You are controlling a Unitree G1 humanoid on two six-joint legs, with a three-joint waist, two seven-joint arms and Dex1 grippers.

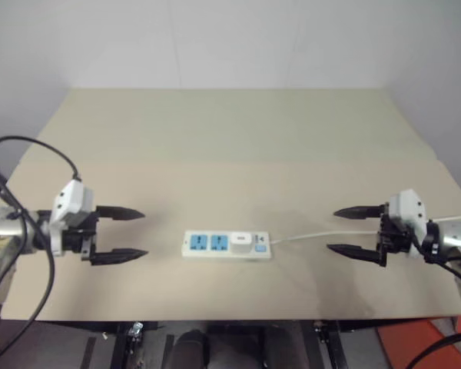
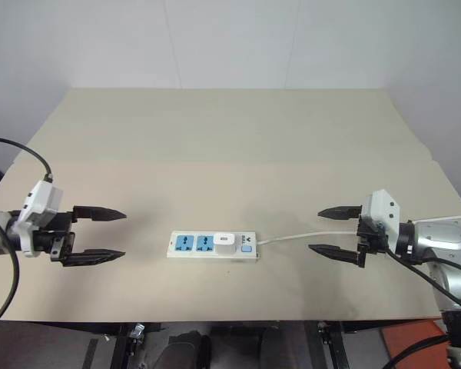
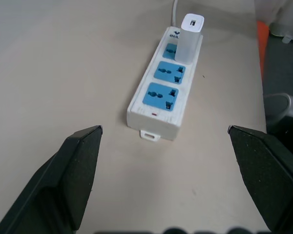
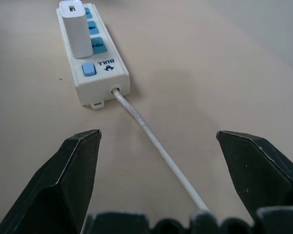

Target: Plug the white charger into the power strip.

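You're looking at the white charger point(image 2: 224, 241) sitting plugged in the power strip point(image 2: 213, 245) near the counter's point(image 2: 230, 146) front edge, left claw point(image 2: 97, 234) and right claw point(image 2: 334, 231) both spread and holding nothing — I'm judging nothing's left but parking the arms.

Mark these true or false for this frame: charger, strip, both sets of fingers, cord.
1. The white charger stands plugged into the power strip. True.
2. The charger sits in the socket farthest from the switch. False: it is in the socket next to the blue switch, and the two blue sockets on the other side are free.
3. The left gripper has its fingers shut on the strip. False: its fingers are open and apart from the strip, holding nothing.
4. The right gripper is open and holds nothing. True.
5. The cord leaves the strip at the switch end and runs toward the right gripper. True.
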